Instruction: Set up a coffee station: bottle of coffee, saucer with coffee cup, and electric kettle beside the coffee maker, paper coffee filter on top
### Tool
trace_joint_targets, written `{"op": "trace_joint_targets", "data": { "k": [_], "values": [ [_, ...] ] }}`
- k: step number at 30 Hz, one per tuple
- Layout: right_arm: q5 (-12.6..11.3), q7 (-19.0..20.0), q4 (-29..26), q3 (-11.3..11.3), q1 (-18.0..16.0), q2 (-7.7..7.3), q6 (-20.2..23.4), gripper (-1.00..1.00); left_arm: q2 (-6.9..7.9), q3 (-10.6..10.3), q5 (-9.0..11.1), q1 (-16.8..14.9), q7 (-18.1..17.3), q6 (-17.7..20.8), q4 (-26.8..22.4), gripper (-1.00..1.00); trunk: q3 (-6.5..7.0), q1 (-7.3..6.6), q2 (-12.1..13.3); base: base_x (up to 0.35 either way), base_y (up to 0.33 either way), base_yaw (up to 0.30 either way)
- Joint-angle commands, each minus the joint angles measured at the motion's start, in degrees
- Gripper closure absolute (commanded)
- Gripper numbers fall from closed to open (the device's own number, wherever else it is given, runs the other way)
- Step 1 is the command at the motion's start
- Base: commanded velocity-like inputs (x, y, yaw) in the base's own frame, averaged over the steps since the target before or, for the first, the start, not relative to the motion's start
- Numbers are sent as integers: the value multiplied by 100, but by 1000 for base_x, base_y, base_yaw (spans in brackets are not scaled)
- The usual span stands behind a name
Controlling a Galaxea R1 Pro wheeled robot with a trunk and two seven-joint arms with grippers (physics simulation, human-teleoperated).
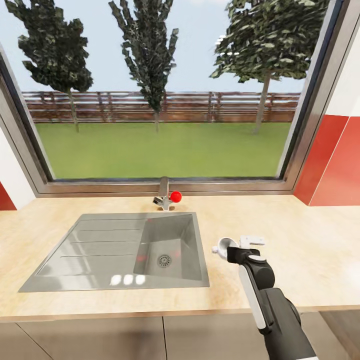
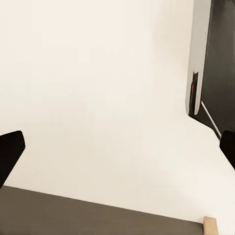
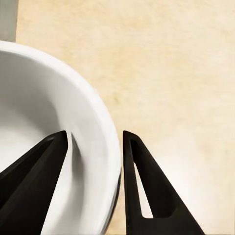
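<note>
Right wrist — gripper point(image 3: 93, 142) pinching glossy cup point(image 3: 44, 112).

coffee cup point(image 3: 44, 122) — cut by frame edge | left hand point(image 2: 117, 149) fingertips point(image 2: 10, 152) cropped — grip perhaps empty

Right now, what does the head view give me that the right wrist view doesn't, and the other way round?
Head view alone: the sink, the faucet with its red knob, the window, and the right arm reaching over the countertop. Right wrist view alone: the fingers straddling the white rim, one inside and one outside. Both share the coffee cup, the right gripper and the beige countertop.
</note>
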Motion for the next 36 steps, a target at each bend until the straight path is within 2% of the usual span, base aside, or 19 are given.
{"op": "trace_joint_targets", "data": {
  "k": [1, 8, 24, 36],
  "values": [
    [-46, -54, -9, 0, -6, 33, 19, 100, -2, 24, -46, -5, 24, -40, 11, -100, -10, 3, -10, 0, 0, 0],
    [-46, -54, -6, 2, -7, 252, 20, 100, -13, 24, -45, -4, 32, -51, 18, -100, -10, 3, -10, -145, 48, 19],
    [-46, -53, 5, 47, -7, 252, 20, 100, -19, 43, -30, -4, 41, -43, 10, -100, -10, 3, -10, -235, 225, 265],
    [-46, -54, 6, 55, -6, 252, 20, 100, -21, 59, -29, -4, 40, -40, 10, -100, -10, 3, -10, -97, 289, 276]
  ]
}}
